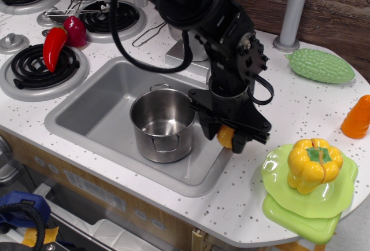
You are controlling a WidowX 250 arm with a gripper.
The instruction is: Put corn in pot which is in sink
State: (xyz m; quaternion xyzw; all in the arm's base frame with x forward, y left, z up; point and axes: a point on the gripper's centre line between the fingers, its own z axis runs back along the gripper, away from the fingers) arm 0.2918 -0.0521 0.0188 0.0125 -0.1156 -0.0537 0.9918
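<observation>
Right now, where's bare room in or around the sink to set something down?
Free: the sink floor left of the pot, and the speckled countertop strip along the sink's front edge. Crowded: the sink's right end, where the end effector, shut on the corn, hangs beside the pot, and the counter right of it, taken by the green plates with the bell pepper.

Place: toy kitchen play set.
Counter (300, 98): white, speckled, with moulded grey sink (101, 103).
Left of sink: black coil burners (37, 69).
Behind sink: faucet base (185, 51).
Right of sink: plastic pepper (314, 164) on green plates (277, 176).
</observation>
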